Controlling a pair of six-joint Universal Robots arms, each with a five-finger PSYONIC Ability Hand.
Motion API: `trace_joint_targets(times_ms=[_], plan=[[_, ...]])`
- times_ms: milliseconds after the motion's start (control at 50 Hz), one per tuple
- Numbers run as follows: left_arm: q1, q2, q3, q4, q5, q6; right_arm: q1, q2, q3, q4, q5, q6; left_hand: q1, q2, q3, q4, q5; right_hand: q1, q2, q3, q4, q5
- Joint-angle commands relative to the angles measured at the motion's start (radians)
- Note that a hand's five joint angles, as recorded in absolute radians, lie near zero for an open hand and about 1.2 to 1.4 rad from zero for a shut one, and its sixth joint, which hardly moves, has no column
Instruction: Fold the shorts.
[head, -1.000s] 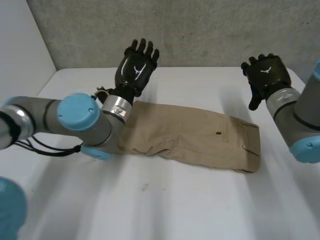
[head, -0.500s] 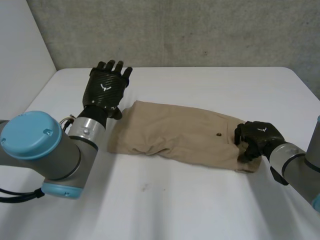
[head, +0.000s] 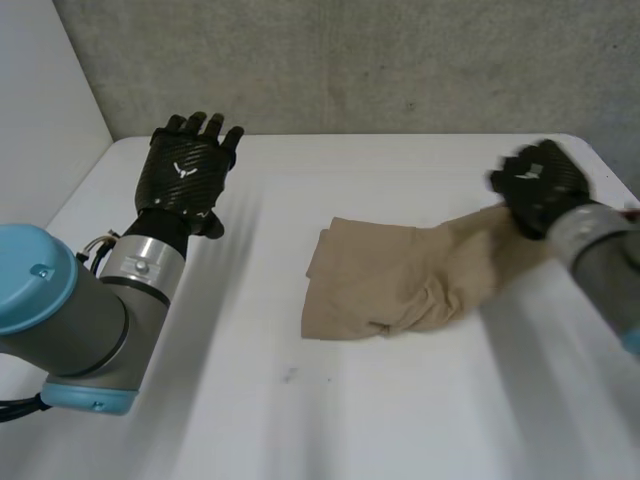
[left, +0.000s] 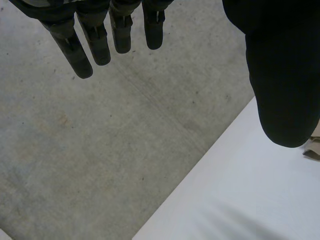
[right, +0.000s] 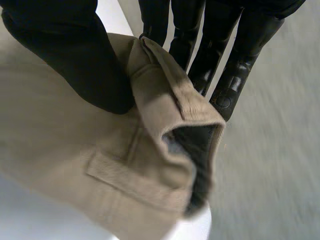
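The tan shorts (head: 400, 280) lie bunched across the middle-right of the white table (head: 300, 420), their waistband end lifted toward the right. My right hand (head: 540, 185) is shut on that waistband end: in the right wrist view the thumb (right: 75, 65) presses the waistband (right: 165, 115) against the fingers (right: 225, 65). My left hand (head: 185, 170) hovers open above the table's far left, well apart from the shorts; its straight fingers (left: 95, 40) and thumb (left: 282, 85) hold nothing.
A grey wall (head: 350, 60) runs behind the table's far edge. In the left wrist view grey floor (left: 100, 150) lies beyond the table's edge (left: 200, 195). A small dark speck (head: 290, 376) marks the table in front of the shorts.
My right hand came down on the shorts' waistband end, closed on it and dragged it up and right, bunching the cloth. My left arm drew back to the left, hand staying open.
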Motion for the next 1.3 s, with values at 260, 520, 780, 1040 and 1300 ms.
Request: trace_joint_targets(times_ms=[260, 520, 780, 1040, 1300], plan=[[0.003, 0.018, -0.016, -0.004, -0.019, -0.003, 0.357, 0.301, -0.275, 0.151, -0.209, -0.153, -0.025, -0.024, -0.033, -0.028, -0.043, -0.649, -0.858, -0.85, -0.877, -0.832], [-0.141, -0.08, 0.212, -0.016, -0.023, -0.147, 0.181, -0.02, -0.047, -0.03, -0.222, 0.556, 0.019, 0.02, 0.011, 0.016, 0.001, -0.785, -0.995, -0.987, -1.014, -0.969], [-0.264, -0.401, 0.576, -0.37, 0.013, -0.368, 0.008, -0.014, -0.023, 0.004, -0.189, 0.737, 0.107, 0.108, 0.099, 0.104, 0.089, -0.785, -0.995, -0.987, -1.014, -0.969], [-0.246, -0.626, 0.804, -0.594, 0.04, -0.413, 0.011, 0.273, -0.22, 0.182, -0.173, 0.723, 0.363, 0.364, 0.354, 0.36, 0.344, -0.785, -0.995, -0.987, -1.014, -0.969], [-0.213, -0.603, 0.708, -0.691, -0.066, -0.258, 0.026, 0.365, -0.316, 0.243, -0.173, 0.651, 0.345, 0.346, 0.337, 0.342, 0.327, -0.785, -0.995, -0.987, -1.014, -0.969]])
